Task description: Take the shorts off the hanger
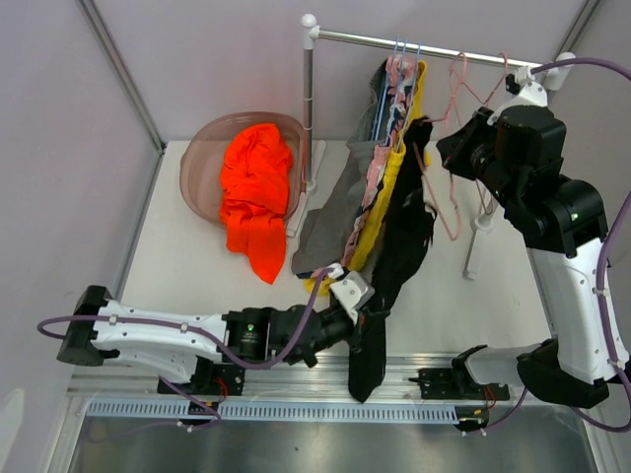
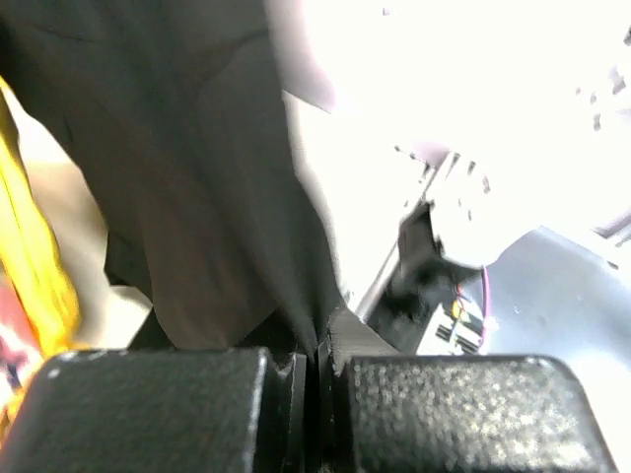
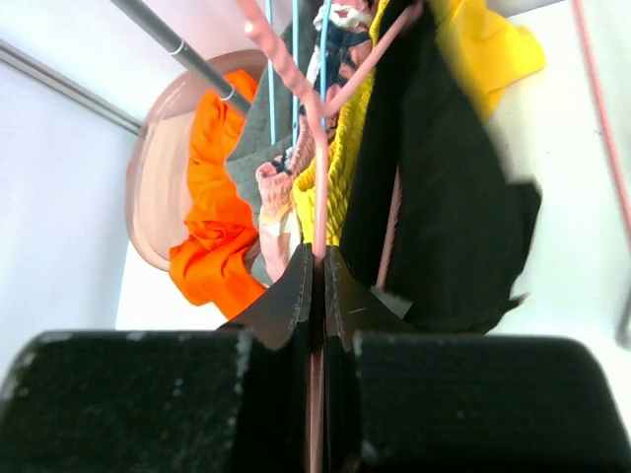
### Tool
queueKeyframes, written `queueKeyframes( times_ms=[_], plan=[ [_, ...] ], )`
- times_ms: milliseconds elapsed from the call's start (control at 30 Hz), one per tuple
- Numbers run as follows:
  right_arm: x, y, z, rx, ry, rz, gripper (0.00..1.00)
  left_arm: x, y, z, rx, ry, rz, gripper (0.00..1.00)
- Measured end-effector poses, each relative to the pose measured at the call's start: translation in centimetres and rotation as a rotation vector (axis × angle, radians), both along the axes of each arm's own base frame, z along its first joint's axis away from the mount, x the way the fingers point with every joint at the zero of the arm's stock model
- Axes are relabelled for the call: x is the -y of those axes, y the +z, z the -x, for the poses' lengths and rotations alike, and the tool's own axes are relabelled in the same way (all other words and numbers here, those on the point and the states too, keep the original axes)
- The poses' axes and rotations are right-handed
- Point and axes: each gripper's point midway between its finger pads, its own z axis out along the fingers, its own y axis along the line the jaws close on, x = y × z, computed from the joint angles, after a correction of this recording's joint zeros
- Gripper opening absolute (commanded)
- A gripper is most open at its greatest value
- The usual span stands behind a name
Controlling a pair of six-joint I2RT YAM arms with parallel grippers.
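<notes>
Black shorts [image 1: 402, 246] hang from a pink hanger [image 1: 441, 202] on the rail, and their lower end trails down to the table's front edge. My left gripper [image 1: 371, 313] is shut on the black cloth [image 2: 207, 197] low down, with the fabric pinched between its fingers [image 2: 320, 360]. My right gripper [image 1: 449, 150] is shut on the pink hanger's wire [image 3: 319, 212] beside the black shorts [image 3: 444, 197]. Yellow shorts [image 1: 380, 212], pink patterned shorts [image 1: 373, 177] and grey shorts [image 1: 330, 222] hang to the left of them. Orange shorts [image 1: 254, 192] lie in the basin.
A translucent pink basin [image 1: 197, 158] stands at the back left. The rack's upright post [image 1: 309, 108] and rail [image 1: 434, 47] stand behind the clothes, with a second post [image 1: 478, 236] on the right. An empty pink hanger [image 1: 463, 79] hangs further right on the rail.
</notes>
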Motion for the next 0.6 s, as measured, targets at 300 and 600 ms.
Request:
queueKeyframes(
  times_ms=[300, 600],
  plan=[
    [1.6, 1.6, 1.0, 0.044, -0.046, -0.016, 0.00, -0.6, -8.9, -2.4, -0.061, 0.113, -0.216, 0.00],
    [3.0, 2.6, 7.5, 0.078, -0.002, -0.178, 0.00, 4.5, -0.9, -15.2, -0.065, 0.292, -0.112, 0.00]
  ],
)
